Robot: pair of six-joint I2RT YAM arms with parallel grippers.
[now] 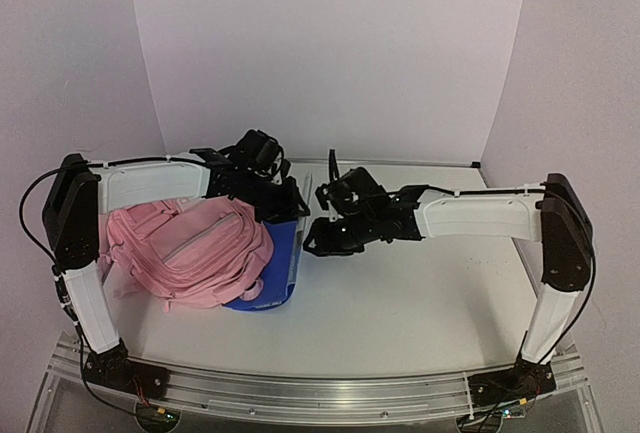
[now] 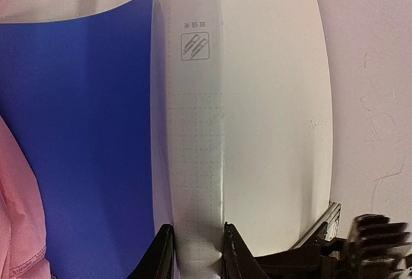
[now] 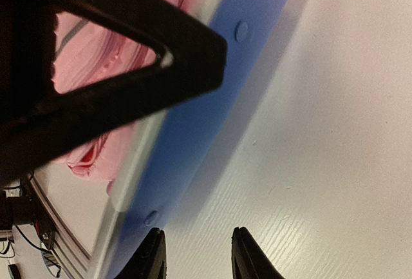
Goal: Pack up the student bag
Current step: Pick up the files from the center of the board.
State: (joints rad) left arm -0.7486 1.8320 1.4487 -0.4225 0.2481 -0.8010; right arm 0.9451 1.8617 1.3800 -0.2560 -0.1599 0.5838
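1. Top external: student bag [image 1: 190, 248] slumps on counter [image 1: 420, 303], left side, partly over blue folder [image 1: 283, 258].
2. Left jaws pinch blue folder's spine; right jaws open, empty.
3. We judge bag soft, floppy; grip zipper rim.

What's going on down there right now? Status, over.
Left hand pinching blue folder's spine. Right hand open, empty. Pink bag lying on table, blue folder against it.
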